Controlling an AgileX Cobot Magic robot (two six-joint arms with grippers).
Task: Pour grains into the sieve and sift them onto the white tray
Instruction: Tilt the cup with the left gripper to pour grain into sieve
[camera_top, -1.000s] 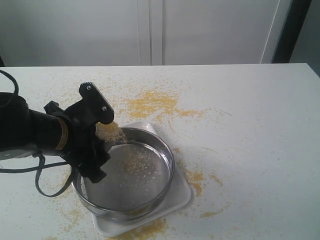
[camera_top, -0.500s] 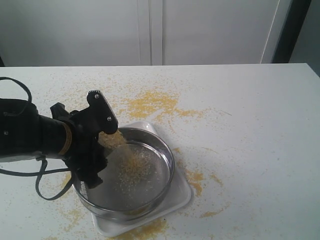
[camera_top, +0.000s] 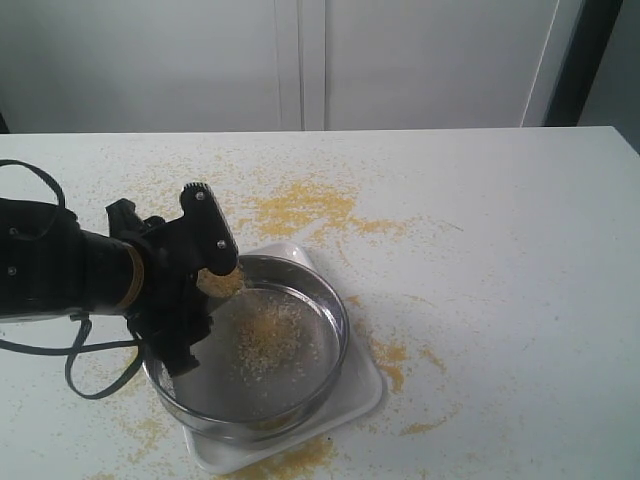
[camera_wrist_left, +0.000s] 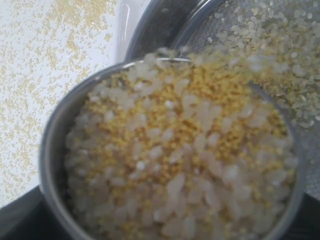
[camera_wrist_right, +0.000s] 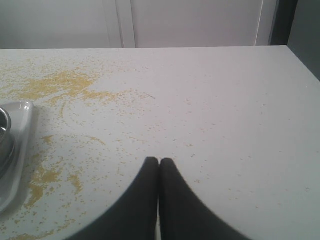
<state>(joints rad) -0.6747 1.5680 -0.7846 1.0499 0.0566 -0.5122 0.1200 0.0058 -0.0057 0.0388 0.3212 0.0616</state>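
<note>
My left gripper (camera_top: 198, 290) is shut on a small steel cup (camera_wrist_left: 50, 150), tilted over the left rim of the sieve (camera_top: 330, 310). The cup is full of the grains (camera_wrist_left: 180, 160), yellow meal mixed with pale granules, and they spill over its lip. A patch of grains (camera_top: 265, 335) lies on the sieve mesh (camera_wrist_left: 280, 30). The sieve rests on the white tray (camera_top: 365, 395). My right gripper (camera_wrist_right: 159, 161) is shut on nothing, low over bare table to the right of the tray (camera_wrist_right: 20, 130), and does not show in the exterior view.
Spilled yellow meal (camera_top: 300, 205) is scattered on the white table behind the tray, with smaller patches (camera_top: 390, 355) to its right and along its front edge (camera_top: 295, 462). A black cable (camera_top: 95, 375) loops under the left arm.
The left gripper has shifted slightly right and lower over the sieve rim with the cup. The patch of grains on the mesh has grown.
</note>
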